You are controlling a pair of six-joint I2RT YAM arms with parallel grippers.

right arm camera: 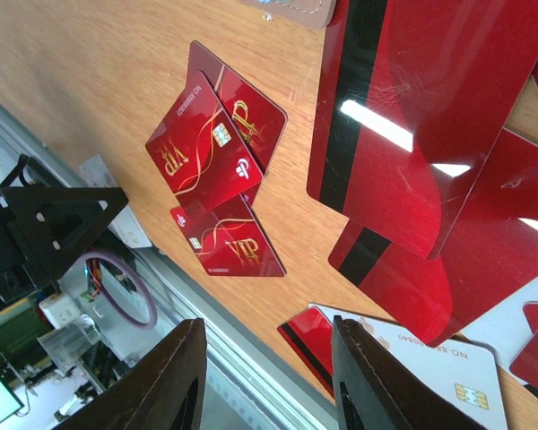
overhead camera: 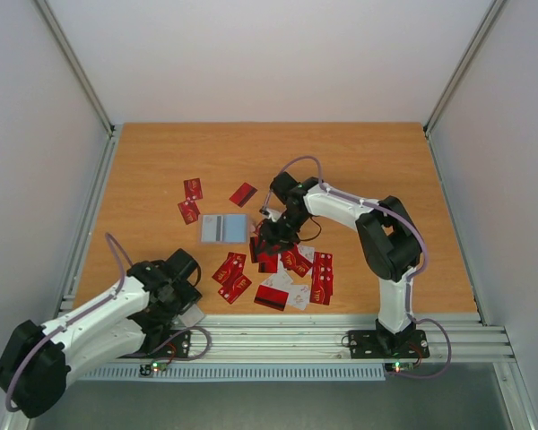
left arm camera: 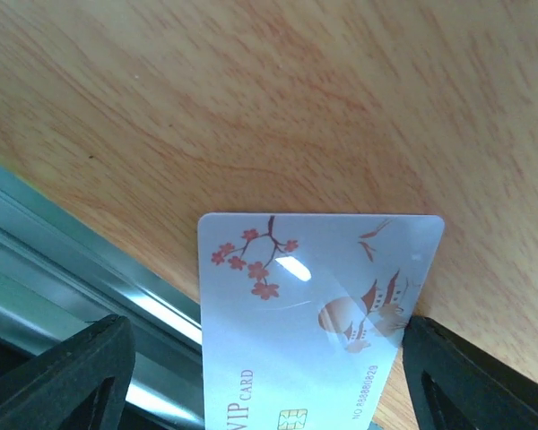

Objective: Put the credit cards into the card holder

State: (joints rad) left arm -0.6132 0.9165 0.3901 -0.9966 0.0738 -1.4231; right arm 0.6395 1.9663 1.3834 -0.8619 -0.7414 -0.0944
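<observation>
Glossy red credit cards (right arm camera: 202, 148) with gold VIP lettering, scattered

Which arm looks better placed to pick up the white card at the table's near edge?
Left, probably. The left end effector is open, straddling the white card, while the right end effector sits farther in, over the red cards beside the card holder.

white-shelled left arm (overhead camera: 99, 321) and right arm (overhead camera: 341, 204) with black joints; purple cables (overhead camera: 303, 159) loop along each; black base plates (overhead camera: 386, 342) carry small green and red lights
</observation>
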